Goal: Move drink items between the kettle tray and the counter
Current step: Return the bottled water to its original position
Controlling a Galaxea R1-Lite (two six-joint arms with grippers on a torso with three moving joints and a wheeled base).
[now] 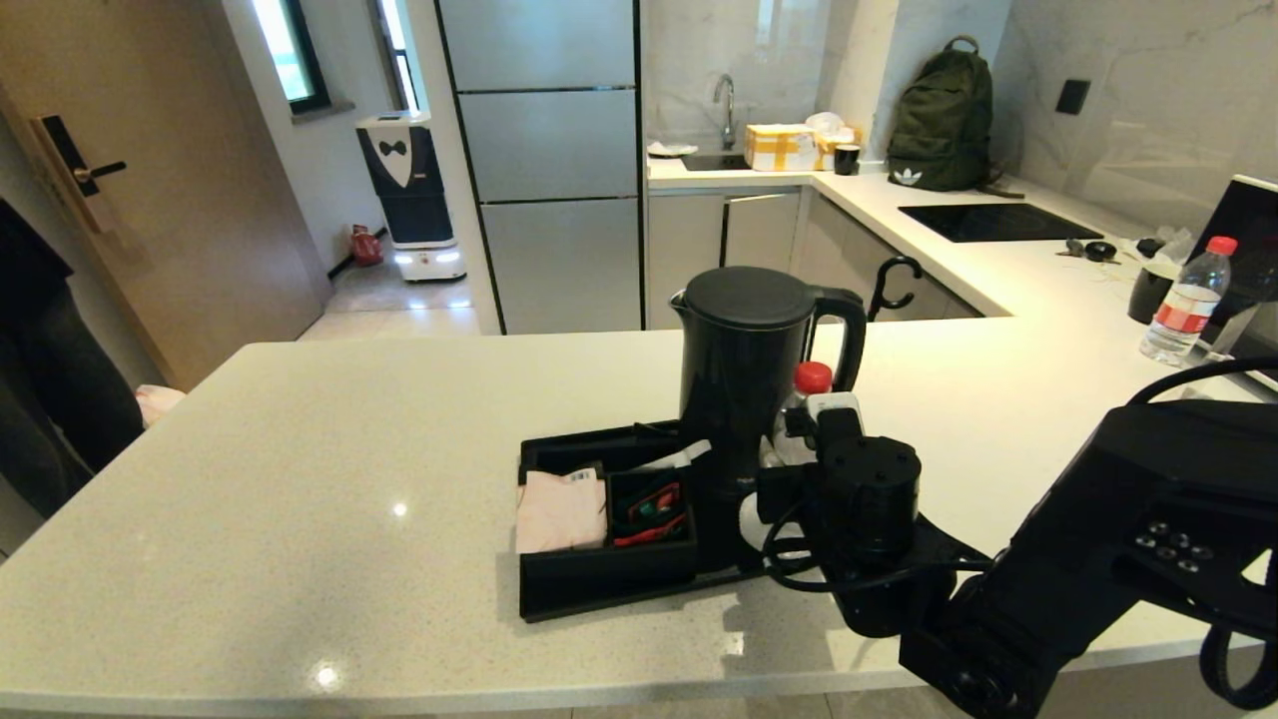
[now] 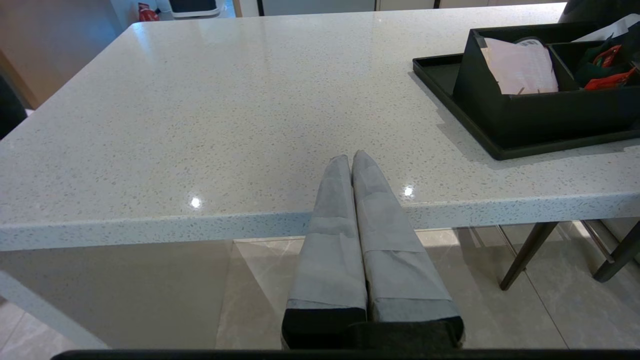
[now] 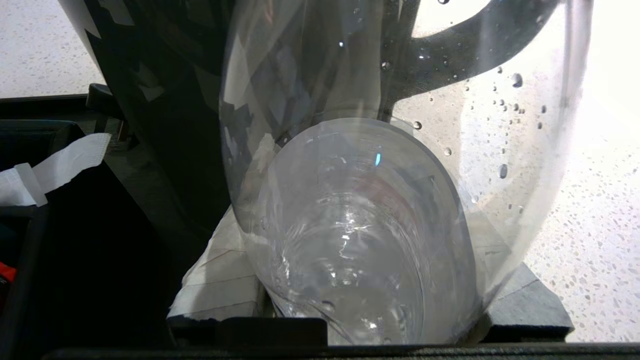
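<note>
The left gripper (image 2: 352,159) hangs at the front edge of the surface (image 1: 300,479), clear of the tray; its jaws are pressed together with nothing between them.

The kettle tray (image 1: 559,599) sits near the middle of the surface. Its divided box (image 1: 599,569) holds a pale pink napkin (image 1: 561,509) in the left compartment and red and green sachets (image 1: 654,509) in the right.

The black kettle (image 1: 744,389) stands upright on the tray, to the right of the box.

The water bottle (image 1: 811,384), red cap up, stands just right of the kettle, on the tray's right end. The right gripper (image 3: 370,280) has its jaws clamped either side of the bottle's clear body, fingers (image 3: 220,285) touching it.

A second bottle (image 1: 1186,300) stands well apart at far right.
</note>
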